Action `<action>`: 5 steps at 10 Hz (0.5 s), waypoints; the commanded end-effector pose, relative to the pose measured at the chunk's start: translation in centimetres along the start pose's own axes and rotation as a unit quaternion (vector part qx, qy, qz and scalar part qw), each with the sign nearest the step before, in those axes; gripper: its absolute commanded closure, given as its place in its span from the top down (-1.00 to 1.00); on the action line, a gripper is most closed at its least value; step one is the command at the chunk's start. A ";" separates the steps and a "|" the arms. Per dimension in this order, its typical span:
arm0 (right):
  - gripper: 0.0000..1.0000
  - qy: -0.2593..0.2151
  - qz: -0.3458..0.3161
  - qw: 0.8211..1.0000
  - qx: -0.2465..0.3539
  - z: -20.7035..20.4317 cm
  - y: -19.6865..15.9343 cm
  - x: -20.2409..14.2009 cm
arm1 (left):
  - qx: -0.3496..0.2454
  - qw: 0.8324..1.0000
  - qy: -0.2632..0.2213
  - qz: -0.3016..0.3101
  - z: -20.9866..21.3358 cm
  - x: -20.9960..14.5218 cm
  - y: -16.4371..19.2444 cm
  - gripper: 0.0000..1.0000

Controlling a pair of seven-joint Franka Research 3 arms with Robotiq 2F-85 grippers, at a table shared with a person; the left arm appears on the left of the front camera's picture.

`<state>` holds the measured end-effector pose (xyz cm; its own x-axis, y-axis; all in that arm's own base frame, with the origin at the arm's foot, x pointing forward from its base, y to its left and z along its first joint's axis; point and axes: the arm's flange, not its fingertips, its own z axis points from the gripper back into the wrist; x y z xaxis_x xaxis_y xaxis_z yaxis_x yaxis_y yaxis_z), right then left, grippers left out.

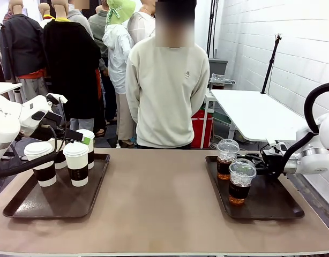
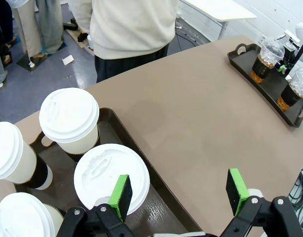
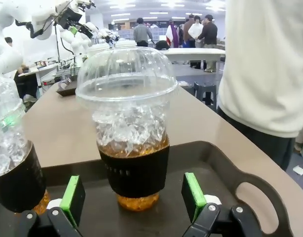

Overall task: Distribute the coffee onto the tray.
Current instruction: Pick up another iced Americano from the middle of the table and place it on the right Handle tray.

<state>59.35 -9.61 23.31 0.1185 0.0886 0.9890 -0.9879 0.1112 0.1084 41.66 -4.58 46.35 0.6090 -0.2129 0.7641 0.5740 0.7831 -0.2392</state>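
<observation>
Several white lidded paper cups (image 1: 76, 163) with dark sleeves stand on the left brown tray (image 1: 25, 206). My left gripper (image 1: 79, 138) hovers above them; in the left wrist view it (image 2: 179, 192) is open and holds nothing, one pad over a cup lid (image 2: 109, 175). Two clear dome-lidded iced coffees (image 1: 241, 182) stand on the right tray (image 1: 277, 206). My right gripper (image 1: 259, 159) is beside them. In the right wrist view it (image 3: 133, 197) is open, its green pads on either side of an iced coffee (image 3: 127, 128) without touching it. The other iced cup (image 3: 8, 163) stands at the left.
A person (image 1: 167, 91) in a cream sweater stands at the table's far edge, between the two trays. The brown tabletop (image 1: 159, 203) between the trays is bare. A white side table (image 1: 255, 112) stands behind at the right.
</observation>
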 end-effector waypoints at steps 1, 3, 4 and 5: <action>1.00 -0.007 -0.006 1.000 -0.016 0.4 1.5 0.5 | 0.002 1.000 0.005 -0.005 0.3 0.2 0.1 1.00; 1.00 0.000 -0.002 1.000 -0.005 0.6 0.4 0.0 | 0.002 1.000 0.005 -0.005 0.3 0.2 0.1 1.00; 1.00 0.000 -0.002 1.000 -0.005 0.6 0.4 0.0 | 0.002 1.000 0.005 -0.005 0.3 0.2 0.1 1.00; 1.00 0.000 -0.002 1.000 -0.005 0.6 0.4 0.0 | 0.002 1.000 0.005 -0.005 0.3 0.2 0.1 1.00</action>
<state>58.64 -10.30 23.44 0.1240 0.0884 0.9883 -0.9856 0.1260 0.1124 41.66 -4.58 46.35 0.6090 -0.2129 0.7641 0.5740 0.7831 -0.2392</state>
